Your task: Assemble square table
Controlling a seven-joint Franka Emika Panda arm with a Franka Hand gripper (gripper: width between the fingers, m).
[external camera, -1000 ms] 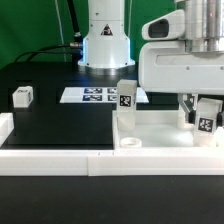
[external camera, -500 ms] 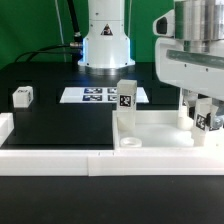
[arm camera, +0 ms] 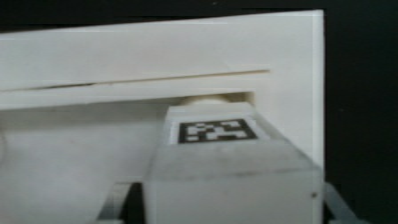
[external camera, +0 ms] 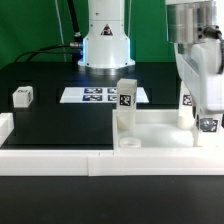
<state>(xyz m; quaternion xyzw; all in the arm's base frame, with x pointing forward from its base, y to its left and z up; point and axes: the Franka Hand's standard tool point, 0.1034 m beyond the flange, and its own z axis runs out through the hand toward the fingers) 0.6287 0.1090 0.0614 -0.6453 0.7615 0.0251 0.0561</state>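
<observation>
The white square slab (external camera: 160, 126) lies at the exterior view's right; in the wrist view (arm camera: 143, 60) it fills the background with a raised rib. One tagged leg block (external camera: 126, 101) stands upright at the slab's far corner. Another leg block (external camera: 22, 96) lies loose at the exterior view's left. My gripper (external camera: 204, 116) is shut on a third leg block (external camera: 208, 124) and holds it over the slab's right end. In the wrist view this leg (arm camera: 221, 140) stands between my fingers (arm camera: 128, 203), its tag facing the camera and its tip close to the slab.
The marker board (external camera: 98, 95) lies flat behind the slab, before the arm's base (external camera: 105, 45). A long low white border wall (external camera: 90, 160) runs along the front and turns up the exterior view's left side.
My wrist has turned and the gripper has barely moved, with the leg block still in it. Slab and other legs have not moved.
</observation>
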